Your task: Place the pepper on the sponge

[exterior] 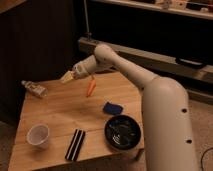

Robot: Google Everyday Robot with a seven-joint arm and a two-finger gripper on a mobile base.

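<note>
The pepper (90,88) is a slim orange piece lying on the wooden table (60,115), towards the back middle. The sponge (113,108) is a small dark blue block lying on the table to the pepper's front right, a short gap away. My gripper (67,78) hovers above the table's back, just left of and slightly higher than the pepper, pointing left. The pepper sits below the wrist rather than at the gripper's tip; whether it touches the arm I cannot tell.
A black bowl (121,131) sits at the front right, right next to the sponge. A white cup (38,135) stands front left, a black-and-white striped bar (75,144) lies at the front edge, and a clear bottle (34,88) lies at the back left.
</note>
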